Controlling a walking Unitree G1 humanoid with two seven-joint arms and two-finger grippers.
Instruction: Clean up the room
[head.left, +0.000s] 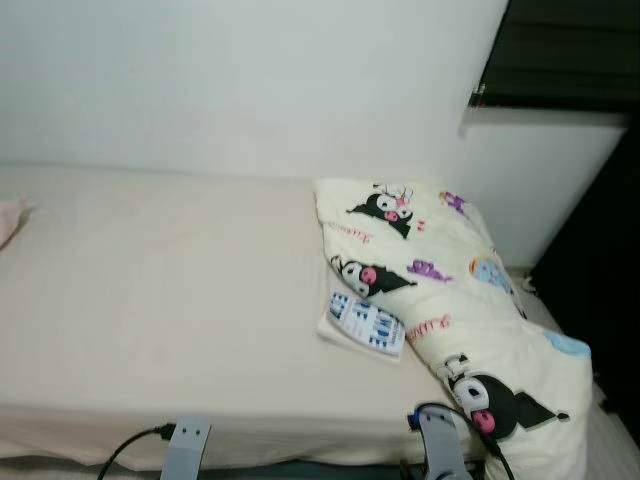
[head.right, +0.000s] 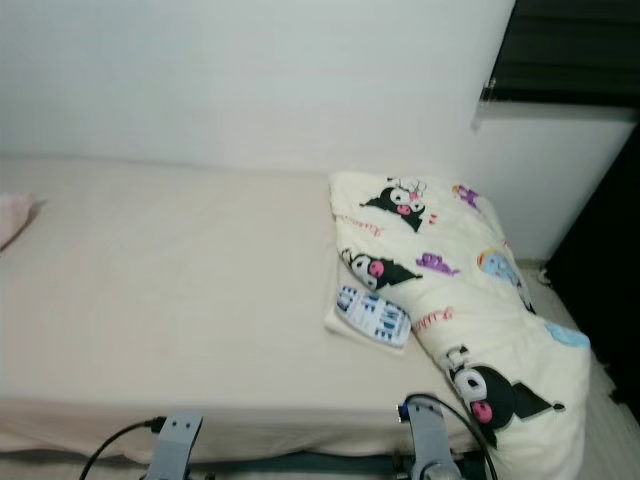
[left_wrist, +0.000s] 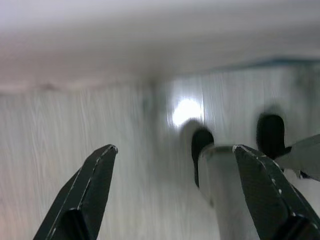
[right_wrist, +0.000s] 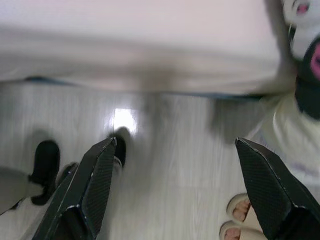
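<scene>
the robot stands at the bed (head.left: 150, 300), both arms low. the left gripper (left_wrist: 175, 165) and right gripper (right_wrist: 172, 160) hang released, fingers spread over bare floor (right_wrist: 170, 150). ahead of the right gripper, a cartoon-print blanket (head.left: 450, 290) lies bunched, spilling off the mattress edge, a small printed cloth (head.left: 365, 322) tucked beside it. a careless tug could drag both to the floor. the right wrist view catches slippers (right_wrist: 235, 220) on a person's feet, someone standing close by.
</scene>
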